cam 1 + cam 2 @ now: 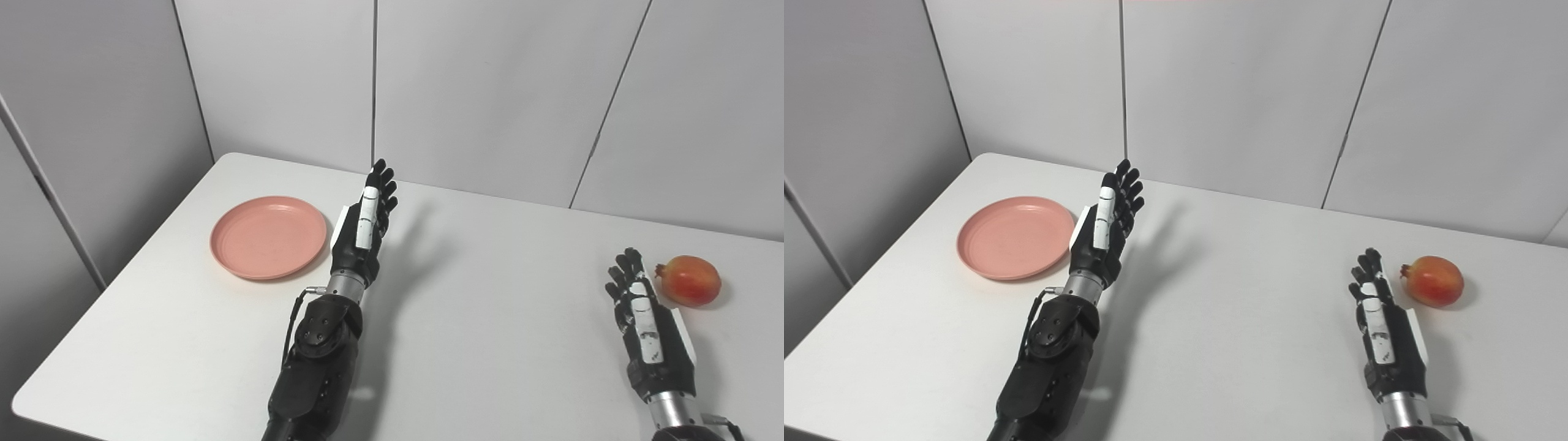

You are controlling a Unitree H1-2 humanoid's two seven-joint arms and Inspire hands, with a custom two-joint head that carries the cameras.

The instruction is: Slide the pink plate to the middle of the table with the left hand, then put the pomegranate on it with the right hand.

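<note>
pink plate (268, 237): round and shallow, lying flat on the left part of the bench, near the left edge and towards the back; nothing lies in it.
pomegranate (689, 280): red shading to orange, resting on the bench at the far right, its small crown pointing left; well apart from the plate.
left hand (364, 220): raised just right of the plate, edge-on and upright, its fingers (381, 177) straight, a little apart and pointing to the back wall; it holds nothing. whether its heel touches the plate rim cannot be told.
right hand (646, 318): low over the bench just left of the pomegranate, its fingers (626, 269) stretched out and slightly spread, empty; a narrow gap shows between them and the fruit.
bench (490, 331): white and smooth, with rounded corners; the middle stretch between the two hands is bare, crossed only by the left arm's soft shadow.
room: pale grey wall panels (490, 92) with thin dark seams stand behind the bench and along its left side.
left eye view: a slanted grey strip runs down the left edge, and the bench's near left corner is in frame.
right eye view: everything sits further left in frame; more wall shows to the right of the pomegranate (1434, 280), and the near left corner is cut off.
</note>
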